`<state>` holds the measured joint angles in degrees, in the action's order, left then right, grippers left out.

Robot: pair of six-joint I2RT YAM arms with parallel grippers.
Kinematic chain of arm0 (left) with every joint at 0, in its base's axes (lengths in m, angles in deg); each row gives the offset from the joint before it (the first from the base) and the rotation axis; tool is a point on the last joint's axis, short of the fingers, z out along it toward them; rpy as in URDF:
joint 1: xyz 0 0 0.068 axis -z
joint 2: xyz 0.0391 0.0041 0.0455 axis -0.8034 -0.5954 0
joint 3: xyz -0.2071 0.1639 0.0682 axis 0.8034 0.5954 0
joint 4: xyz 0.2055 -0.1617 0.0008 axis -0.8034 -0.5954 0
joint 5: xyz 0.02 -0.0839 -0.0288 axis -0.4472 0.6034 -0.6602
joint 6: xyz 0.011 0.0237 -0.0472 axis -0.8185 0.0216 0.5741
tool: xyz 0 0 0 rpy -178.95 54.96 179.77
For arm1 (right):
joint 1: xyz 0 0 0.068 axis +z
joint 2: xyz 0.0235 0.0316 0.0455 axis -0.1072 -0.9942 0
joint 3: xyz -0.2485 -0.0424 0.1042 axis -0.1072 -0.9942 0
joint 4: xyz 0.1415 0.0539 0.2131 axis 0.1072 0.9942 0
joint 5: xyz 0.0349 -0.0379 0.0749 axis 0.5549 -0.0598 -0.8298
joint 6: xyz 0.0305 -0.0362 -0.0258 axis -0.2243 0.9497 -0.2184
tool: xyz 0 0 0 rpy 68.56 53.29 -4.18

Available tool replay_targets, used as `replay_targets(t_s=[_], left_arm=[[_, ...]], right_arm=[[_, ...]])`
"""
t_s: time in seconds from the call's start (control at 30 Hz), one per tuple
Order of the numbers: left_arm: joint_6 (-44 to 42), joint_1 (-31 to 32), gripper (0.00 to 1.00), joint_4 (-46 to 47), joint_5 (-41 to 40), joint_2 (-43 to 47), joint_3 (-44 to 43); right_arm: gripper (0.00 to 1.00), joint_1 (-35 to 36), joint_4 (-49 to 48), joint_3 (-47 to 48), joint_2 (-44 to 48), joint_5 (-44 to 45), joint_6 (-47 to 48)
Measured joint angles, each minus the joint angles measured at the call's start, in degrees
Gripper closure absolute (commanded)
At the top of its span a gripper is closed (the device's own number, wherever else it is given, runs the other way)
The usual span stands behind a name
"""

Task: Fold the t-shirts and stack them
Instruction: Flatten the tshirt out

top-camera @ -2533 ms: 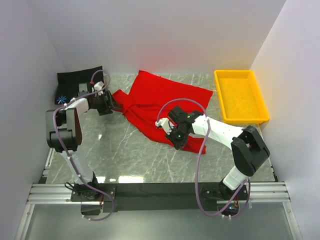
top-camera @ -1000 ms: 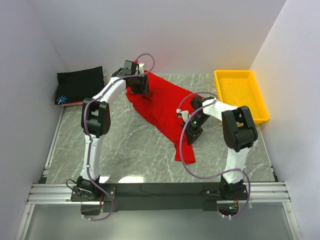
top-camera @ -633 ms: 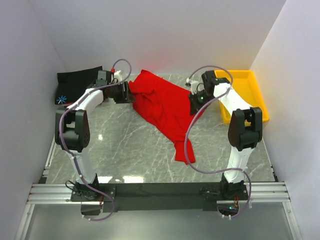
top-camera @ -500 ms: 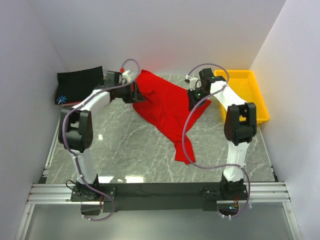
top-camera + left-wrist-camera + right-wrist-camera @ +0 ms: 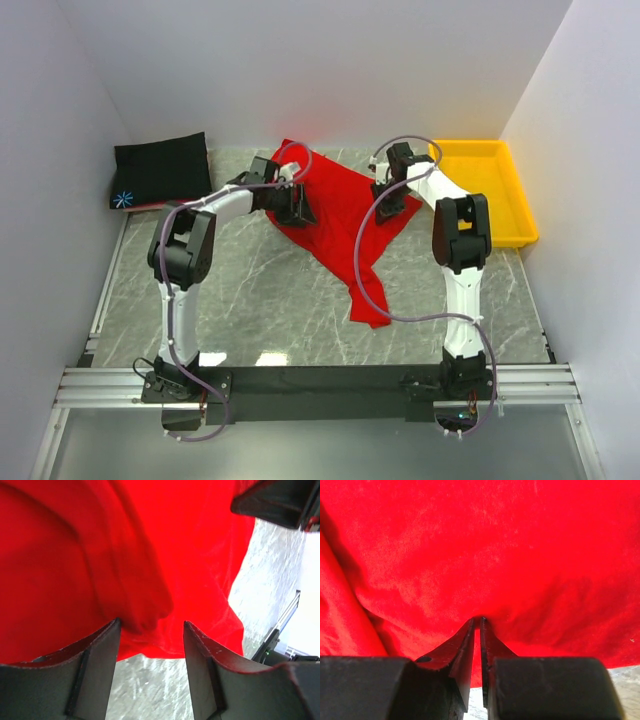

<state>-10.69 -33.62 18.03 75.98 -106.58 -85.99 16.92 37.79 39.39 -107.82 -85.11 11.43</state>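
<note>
1. The red shirt [image 5: 335, 215] lies rumpled across the back middle of the bench [image 5: 250, 290], with one end trailing toward the near edge. The black shirt [image 5: 160, 168] sits folded at the back left corner.
2. My right tool [image 5: 476, 622] is pinched together on the red shirt near its right edge, and the cloth puckers at the tips.
3. My left tool [image 5: 151, 624] is apart. A soft ridge of red cloth lies between the fingers, unclamped.
4. I judge this shirt light and limp. It will sag and bunch wherever I don't hold it, and will likely drag rather than slide on the bench.
5. The best hold, I reckon, is a hem or shoulder corner, one layer only, with my tools well apart so the cloth spreads flat for folding.
6. The risk is catching two layers in that ridge, which would set the fold crooked.
</note>
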Motion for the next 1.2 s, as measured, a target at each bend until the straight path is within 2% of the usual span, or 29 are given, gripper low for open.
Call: replay_targets(t_s=[0.07, 0.17, 0.2, 0.23, 0.27, 0.3, 0.4, 0.5, 0.7, 0.83, 1.0, 1.17, 1.2], left_arm=[[0.2, 0.9, 0.45, 0.0, -0.2, -0.1, 0.0], [0.5, 2.0, 0.62, 0.0, -0.6, -0.7, 0.0], [0.5, 2.3, 0.75, 0.0, -0.7, -1.0, -0.1], [0.6, 2.6, 0.81, -0.3, -0.8, -1.6, -0.2], [0.3, 2.7, 0.93, -1.0, -1.0, -2.1, -0.5], [-0.1, 2.6, 0.98, -1.7, -1.3, -2.6, -0.7], [-2.2, 1.5, 0.99, -4.6, -1.6, -2.4, -0.1], [-4.8, -1.9, 1.0, -6.0, -1.7, 2.2, 5.4], [-13.9, -16.0, 1.0, -14.4, -3.8, 19.3, 18.9], [-21.9, -22.8, 1.0, -19.8, -9.0, 25.6, 23.7], [-30.5, -27.7, 1.0, -25.7, -17.7, 23.8, 28.0], [-34.3, -32.8, 0.99, -29.5, -20.6, 21.1, 27.0], [-35.1, -33.3, 0.94, -30.4, -20.8, 20.7, 26.3]], right_arm=[[0.85, 0.2, 1.2, 1.6, -0.9, 0.4, 0.0], [0.85, 0.3, 2.9, 2.3, -1.2, 1.2, 0.0], [0.86, 0.3, 3.6, 2.3, -1.2, 1.4, 0.1], [0.86, 0.3, 4.3, 2.4, -1.2, 1.6, 0.2], [0.86, 0.3, 4.9, 2.4, -1.2, 1.8, 0.3], [0.87, 0.3, 5.5, 2.4, -1.2, 2.1, 0.3], [0.88, 0.3, 6.5, 1.7, -0.9, 2.9, 0.5], [0.89, 0.3, 6.4, -3.1, 1.9, 3.7, 0.8], [0.9, 0.9, 8.1, -18.3, 10.6, 3.4, 1.1], [0.9, 3.5, 9.9, -29.1, 16.6, 3.1, 2.1], [0.9, 10.2, 13.5, -38.8, 21.2, 2.5, 3.5], [0.91, 12.0, 17.7, -38.6, 22.9, 3.9, 5.3], [0.91, 11.9, 18.5, -38.0, 22.9, 4.0, 5.9]])
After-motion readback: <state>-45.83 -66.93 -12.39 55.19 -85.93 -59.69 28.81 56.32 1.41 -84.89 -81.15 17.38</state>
